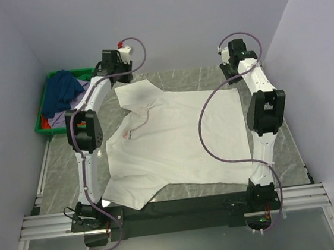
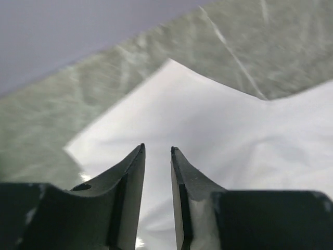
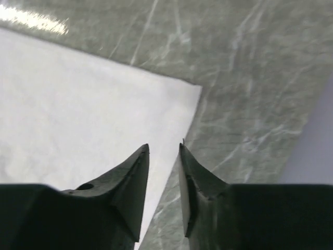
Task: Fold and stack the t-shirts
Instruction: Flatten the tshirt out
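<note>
A large white t-shirt (image 1: 181, 141) lies spread on the table, with its small red chest mark (image 1: 127, 134) at the left. My left gripper (image 1: 117, 70) hovers over the shirt's far left sleeve. In the left wrist view its jaws (image 2: 157, 150) stand a little apart and empty above white cloth (image 2: 218, 130). My right gripper (image 1: 234, 64) hovers over the shirt's far right corner. In the right wrist view it (image 3: 164, 147) is narrowly open and empty above the corner's edge (image 3: 177, 104). A dark blue shirt (image 1: 62, 89), a lavender one (image 1: 64, 116) and a red one (image 1: 45, 121) lie in the crate.
A green plastic crate (image 1: 44, 131) stands at the far left against the wall. Grey walls close in the left, back and right. The marbled tabletop (image 1: 289, 148) shows around the shirt. Purple cables hang from both arms, the right one over the shirt.
</note>
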### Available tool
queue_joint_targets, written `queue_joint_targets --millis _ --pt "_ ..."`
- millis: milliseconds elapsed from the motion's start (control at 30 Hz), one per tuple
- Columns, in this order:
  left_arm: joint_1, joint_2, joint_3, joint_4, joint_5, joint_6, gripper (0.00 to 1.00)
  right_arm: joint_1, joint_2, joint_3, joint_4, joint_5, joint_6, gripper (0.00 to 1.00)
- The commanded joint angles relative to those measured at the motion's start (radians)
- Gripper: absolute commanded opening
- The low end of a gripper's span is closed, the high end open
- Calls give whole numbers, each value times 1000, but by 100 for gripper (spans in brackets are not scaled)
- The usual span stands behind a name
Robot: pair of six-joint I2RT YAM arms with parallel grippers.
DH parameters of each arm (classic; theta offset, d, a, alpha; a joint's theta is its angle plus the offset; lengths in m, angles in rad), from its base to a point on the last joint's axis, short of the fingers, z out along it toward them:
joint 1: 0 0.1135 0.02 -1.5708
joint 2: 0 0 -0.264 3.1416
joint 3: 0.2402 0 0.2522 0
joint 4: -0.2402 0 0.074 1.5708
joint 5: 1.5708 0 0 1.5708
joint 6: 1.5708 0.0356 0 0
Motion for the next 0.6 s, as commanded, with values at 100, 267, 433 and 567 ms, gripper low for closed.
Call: queue_joint_targets --millis 100,267,433,567 --pt "-35 91 128 -162 62 -184 38 -2 -1 -36 -110 -107 54 32" --pt "-63 125 139 -176 -44 -289 36 -2 4 -48 -125 -116 59 30" --pt "-67 171 145 -185 -96 -319 33 -2 -3 -70 -120 -105 53 30" --pt "-69 231 177 -185 -115 -307 33 -2 1 -70 -131 -102 43 30"
